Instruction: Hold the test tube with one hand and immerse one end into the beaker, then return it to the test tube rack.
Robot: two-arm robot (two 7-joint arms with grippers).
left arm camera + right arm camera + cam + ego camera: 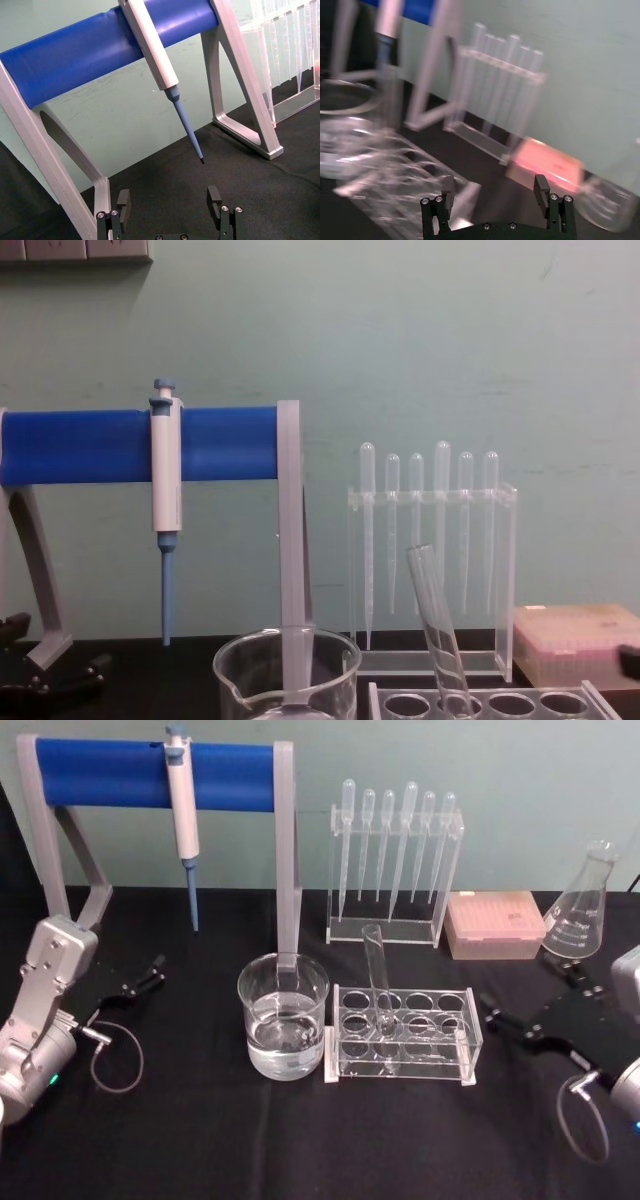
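The test tube (378, 975) (436, 628) is a clear glass tube leaning in a hole of the clear rack (400, 1038), open rim up. Left of the rack stands the beaker (283, 1016) (286, 674), wide, clear and holding clear liquid. My right gripper (490, 1012) (494, 187) hovers low just right of the rack, pointing at it, open with nothing between its fingers. Far to the left of the beaker my left gripper (148, 974) (169, 200) is open and empty, near the blue stand.
A blue-barred stand (150, 775) at the back left holds a white-and-blue micropipette (183, 815) (155, 55). A rack of plastic pipettes (395, 860) stands at the back centre. To its right are a pink tip box (495, 923) and a conical flask (582, 905).
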